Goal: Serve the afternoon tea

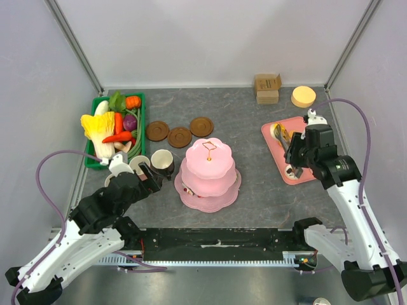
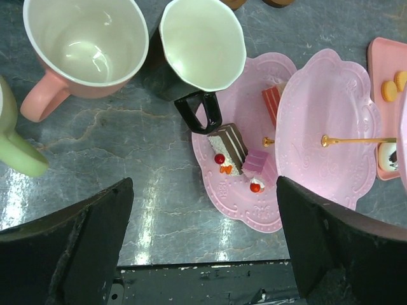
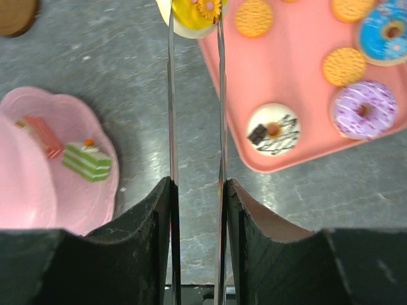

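The right jaws clamp tongs [image 3: 172, 127] whose tips flank a yellow tart [image 3: 189, 9] at the tray [image 3: 299, 70] edge, top of the wrist view. An even squeeze and a straight lift should stop it slipping on the way to the stand [image 1: 208, 166]. The left jaws hang open near the pink mug [image 2: 89, 38].

A tiered stand [image 1: 208, 166] stood mid-tabletop [image 1: 267, 203], with cake slices [image 2: 229, 147] on its bottom tier. Three mugs [image 2: 86, 41] sat just left of it, and three saucers [image 1: 179, 135] lay in a row behind it. A crate [image 1: 142, 127] of vegetables [image 1: 111, 127] stood at far left. At right lay a tray [image 1: 291, 124] bearing biscuits [image 3: 254, 18] and donuts [image 3: 364, 109], with tongs [image 3: 171, 127] over its left edge. Behind the tray were boxes [image 1: 267, 88] and, to their right, a disc [image 1: 303, 96].
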